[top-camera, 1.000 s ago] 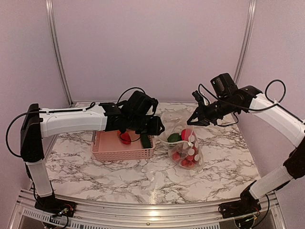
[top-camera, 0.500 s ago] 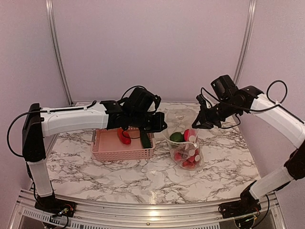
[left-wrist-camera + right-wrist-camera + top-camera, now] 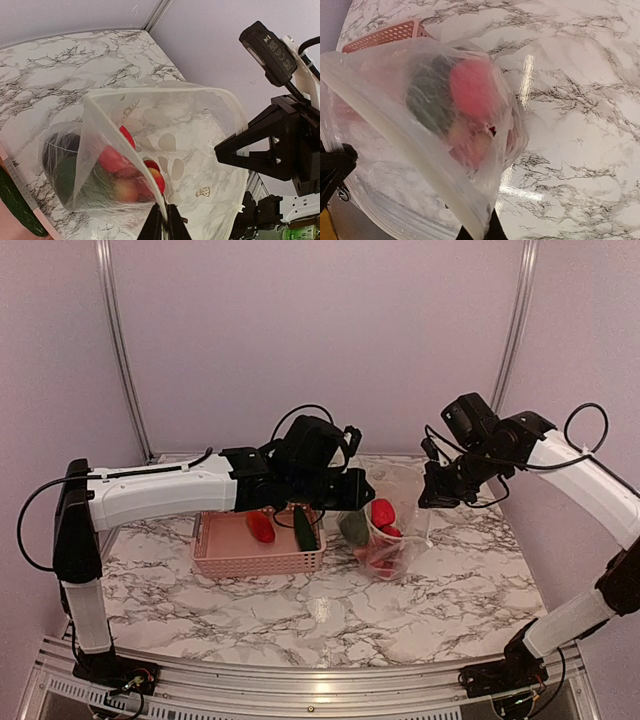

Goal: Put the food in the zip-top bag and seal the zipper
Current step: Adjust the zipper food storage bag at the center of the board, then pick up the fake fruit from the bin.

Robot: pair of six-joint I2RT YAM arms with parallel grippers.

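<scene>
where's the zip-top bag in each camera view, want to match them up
Top external: the zip-top bag is right of centre, just right of the pink basket.
Left wrist: it fills the middle of the picture.
Right wrist: it covers the left half.
Shared landmark: the red food piece inside the bag, also visible in the left wrist and right wrist views.

The top view looks down on the bag (image 3: 392,540) from high, well apart. Both wrist views face the bag close up, from opposite sides.
</scene>
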